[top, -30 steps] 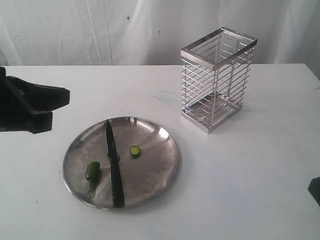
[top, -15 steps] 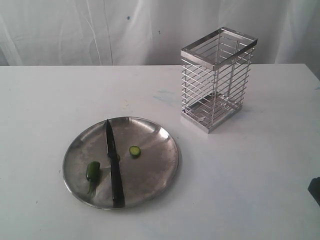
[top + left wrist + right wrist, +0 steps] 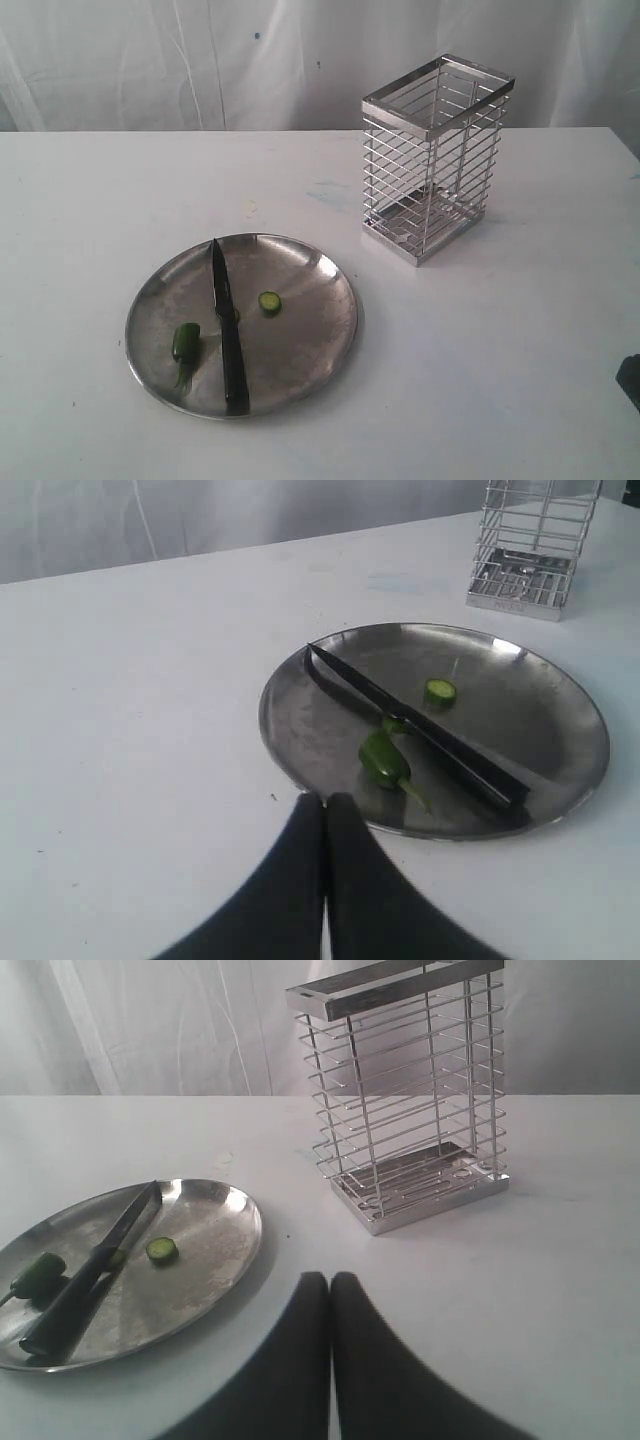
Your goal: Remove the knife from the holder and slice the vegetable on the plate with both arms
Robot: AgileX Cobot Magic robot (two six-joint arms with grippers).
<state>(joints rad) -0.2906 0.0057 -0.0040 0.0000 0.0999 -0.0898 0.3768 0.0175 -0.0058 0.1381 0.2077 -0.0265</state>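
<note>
Gone from the exterior view is the left arm, which a second earlier was seen at that view's left edge; nothing else has been shifted. Only a dark scrap of the right arm is caught at the right edge.

In its own wrist view the left pincer is seen with its two black fingers pressed together on nothing, held back over the bare surface just short of the plate. The right pincer is likewise closed and empty, parked clear of both plate and holder.

The knife has been laid flat across the plate, tip toward the far rim, handle resting near the near rim, presumably set down once the cut was made. The vegetable lies just left of the blade, stem toward the near rim; a cut round slice lies apart on the blade's other side. The holder stands empty and upright, well apart from the plate. By this layout the slicing is judged done.

The knife is matte black, slim and pointed; the plate is dull, smeared steel with a raised rim; the holder is bright chrome wire in horizontal bars under a flat band; the chili is glossy green.
</note>
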